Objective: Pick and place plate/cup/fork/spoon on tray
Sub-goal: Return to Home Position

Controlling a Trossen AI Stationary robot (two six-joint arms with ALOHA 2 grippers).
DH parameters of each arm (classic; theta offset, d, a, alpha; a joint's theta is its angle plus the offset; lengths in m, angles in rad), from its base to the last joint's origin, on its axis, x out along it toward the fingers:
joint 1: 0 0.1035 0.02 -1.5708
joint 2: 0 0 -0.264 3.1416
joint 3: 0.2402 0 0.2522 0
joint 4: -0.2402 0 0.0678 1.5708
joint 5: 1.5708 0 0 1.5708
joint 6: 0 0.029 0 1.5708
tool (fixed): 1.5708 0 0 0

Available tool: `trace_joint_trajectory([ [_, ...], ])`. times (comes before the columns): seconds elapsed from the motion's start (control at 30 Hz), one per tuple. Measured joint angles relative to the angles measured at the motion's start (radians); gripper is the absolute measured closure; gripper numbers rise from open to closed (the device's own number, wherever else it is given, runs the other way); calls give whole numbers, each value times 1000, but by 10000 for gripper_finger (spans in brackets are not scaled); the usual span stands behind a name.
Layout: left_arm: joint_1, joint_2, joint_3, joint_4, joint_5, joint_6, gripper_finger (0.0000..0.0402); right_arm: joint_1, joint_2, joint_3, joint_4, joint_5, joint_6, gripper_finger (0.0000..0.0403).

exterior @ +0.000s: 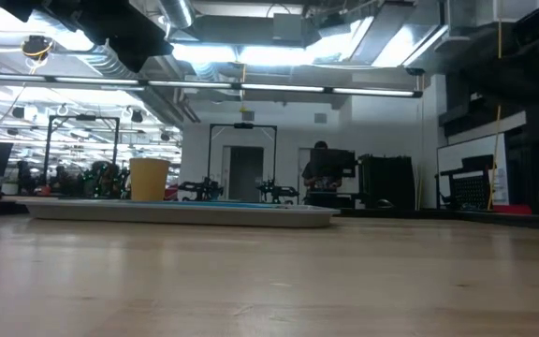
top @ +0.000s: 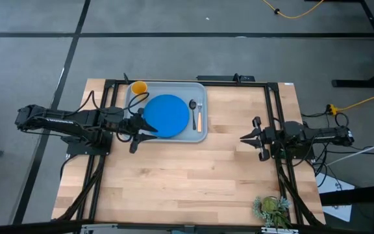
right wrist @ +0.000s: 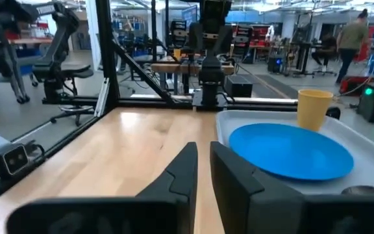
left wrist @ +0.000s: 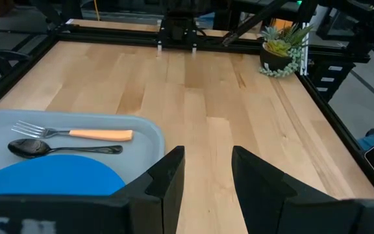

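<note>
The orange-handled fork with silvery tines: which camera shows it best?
The left wrist view: the orange-handled fork lies close and whole on the grey-blue rectangular tray, beside the slim black spoon. The high view shows it only as a thin sliver. The low and right wrist views do not show it.

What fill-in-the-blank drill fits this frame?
The small yellow-orange cup stands in a ____ of the grey-blue rectangular tray.
The slim dark spoon lies between the round blue plate and the orange-handled ____.
Of the left gripper and right gripper, the ____ one is over the tray.
Missing: corner; fork; left.
</note>
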Motion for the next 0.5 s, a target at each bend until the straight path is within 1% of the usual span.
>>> trace_joint_trajectory([
  [0.27,0,0,0,0,0,0,280,0,6,0,-2,0,107,354],
  [0.5,0,0,0,0,0,0,280,0,5,0,0,1,115,354],
])
